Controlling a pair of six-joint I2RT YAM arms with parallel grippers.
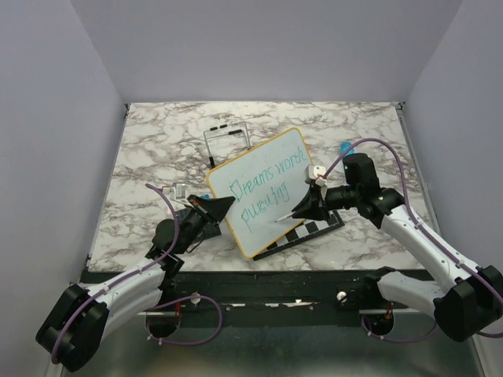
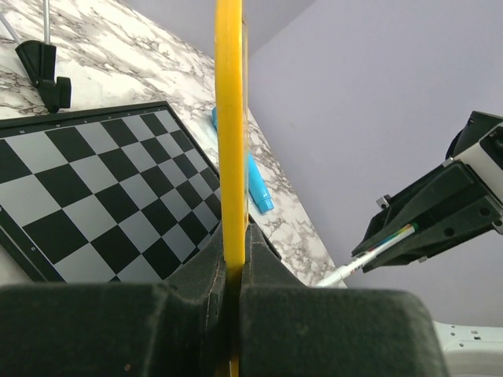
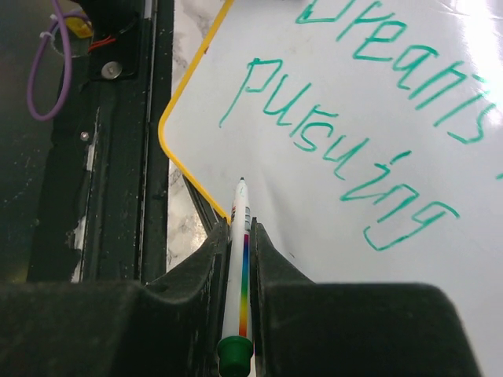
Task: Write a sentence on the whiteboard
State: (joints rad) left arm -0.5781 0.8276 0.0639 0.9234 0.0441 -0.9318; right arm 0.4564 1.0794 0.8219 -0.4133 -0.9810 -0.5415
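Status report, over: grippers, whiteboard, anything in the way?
Left gripper shut on whiteboard edge. Right gripper shut on marker. Sentence reads Dreams worth pursuing. Nothing blocks the tip.

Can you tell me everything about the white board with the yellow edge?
The whiteboard is a smooth, shiny white rectangle with a thin yellow frame and rounded corners. Green writing on it says "Dreams worth pursuing" in two lines. It sits turned at a slant over the chessboard. The left gripper pinches its edge. The right gripper holds a marker with its tip at the bare lower part; touching or not, I cannot tell.
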